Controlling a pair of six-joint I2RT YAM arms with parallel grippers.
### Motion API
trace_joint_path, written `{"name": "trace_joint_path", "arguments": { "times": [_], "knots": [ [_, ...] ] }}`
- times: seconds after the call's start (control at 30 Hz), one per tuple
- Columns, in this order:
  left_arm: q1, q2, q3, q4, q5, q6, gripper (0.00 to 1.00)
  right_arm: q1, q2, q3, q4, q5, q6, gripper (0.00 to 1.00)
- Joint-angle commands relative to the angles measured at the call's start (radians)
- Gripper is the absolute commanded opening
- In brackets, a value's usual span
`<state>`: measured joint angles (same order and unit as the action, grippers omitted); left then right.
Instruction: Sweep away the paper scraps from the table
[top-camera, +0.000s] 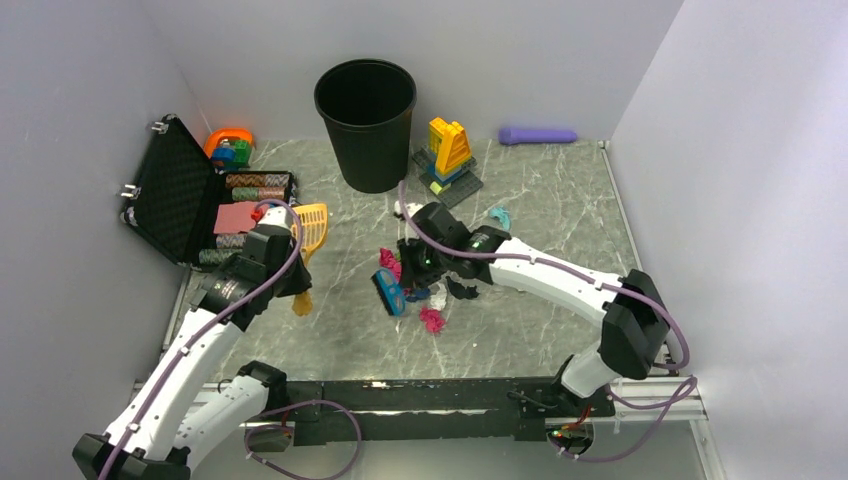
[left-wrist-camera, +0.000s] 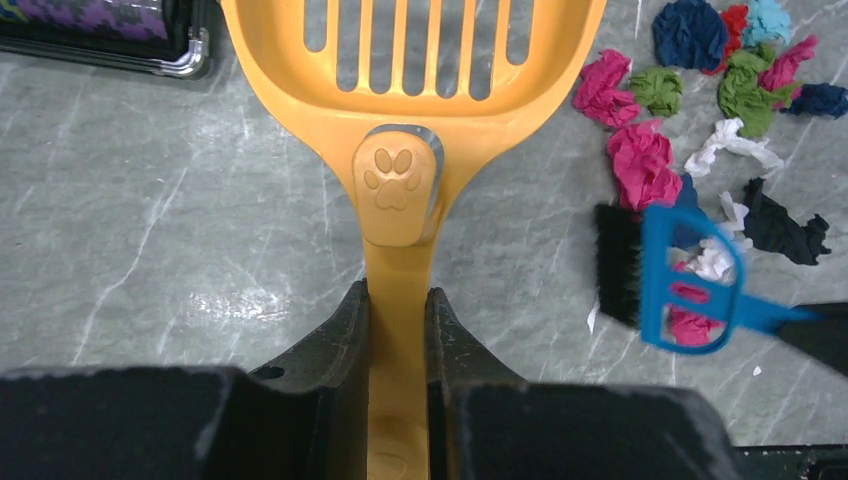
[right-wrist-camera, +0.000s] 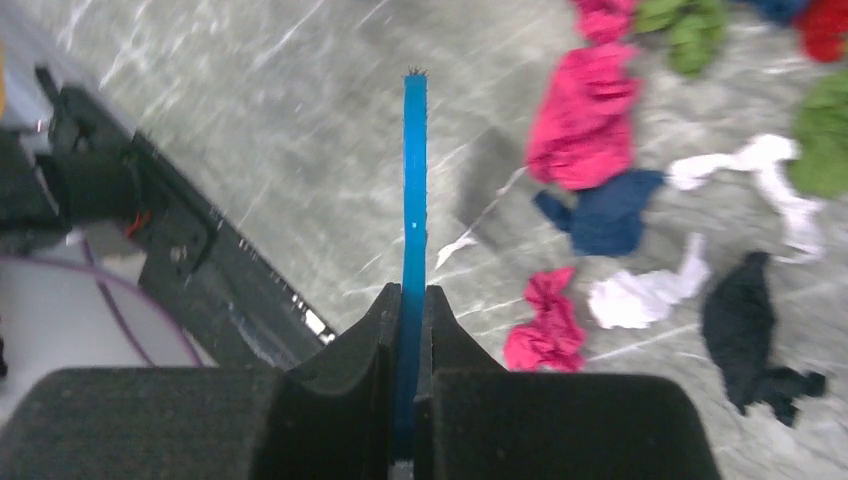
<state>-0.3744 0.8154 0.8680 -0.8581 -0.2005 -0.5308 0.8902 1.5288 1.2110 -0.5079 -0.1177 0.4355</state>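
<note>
The paper scraps (top-camera: 432, 319) lie in a loose cluster at mid-table, pink, dark blue, green, white and black; one teal wad (top-camera: 499, 216) sits apart to the right. They also show in the left wrist view (left-wrist-camera: 640, 160) and the right wrist view (right-wrist-camera: 585, 115). My left gripper (top-camera: 288, 272) is shut on the handle of an orange slotted scoop (left-wrist-camera: 400, 100), left of the cluster. My right gripper (top-camera: 414, 270) is shut on a small blue hand brush (left-wrist-camera: 690, 290), seen edge-on in the right wrist view (right-wrist-camera: 414, 180), over the cluster's left side. The grey marble table (top-camera: 540, 320) lies beneath.
A black bin (top-camera: 366, 125) stands at the back centre. An open black case (top-camera: 180, 195) lies at the left. Stacked toy bricks (top-camera: 448, 155) and a purple cylinder (top-camera: 538, 135) are at the back right. A black rail (top-camera: 430, 395) runs along the near edge.
</note>
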Motion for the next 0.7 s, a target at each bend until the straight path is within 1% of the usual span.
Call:
{"name": "trace_joint_path", "arguments": {
  "times": [0.0,0.07,0.23,0.37,0.43,0.5,0.57,0.63,0.67],
  "knots": [
    [0.003,0.005,-0.017,0.071,0.077,0.031,0.0,0.049,0.047,0.03,-0.022,-0.125,-0.063,0.0],
    [0.003,0.012,-0.033,0.09,0.105,0.031,0.0,0.049,0.078,0.026,-0.057,-0.118,-0.063,0.0],
    [0.002,0.03,-0.071,0.138,0.152,0.027,0.0,0.017,0.15,0.043,-0.175,0.066,-0.038,0.0],
    [-0.009,0.056,-0.103,0.179,0.19,0.01,0.0,-0.061,0.122,0.061,-0.207,0.144,-0.021,0.0],
    [-0.027,0.083,-0.119,0.205,0.231,-0.009,0.0,-0.097,0.106,0.089,-0.241,0.179,-0.027,0.0],
    [-0.069,0.134,-0.124,0.221,0.236,-0.031,0.0,-0.131,0.087,0.108,-0.26,0.192,-0.04,0.0],
    [-0.137,0.184,-0.114,0.218,0.205,-0.054,0.0,-0.155,0.073,0.123,-0.272,0.181,-0.057,0.0],
    [-0.213,0.236,-0.094,0.2,0.142,-0.071,0.0,-0.171,0.053,0.136,-0.271,0.116,-0.089,0.0],
    [-0.23,0.262,-0.081,0.188,0.122,-0.078,0.0,-0.176,0.037,0.141,-0.266,0.075,-0.102,0.0]
  ]
}}
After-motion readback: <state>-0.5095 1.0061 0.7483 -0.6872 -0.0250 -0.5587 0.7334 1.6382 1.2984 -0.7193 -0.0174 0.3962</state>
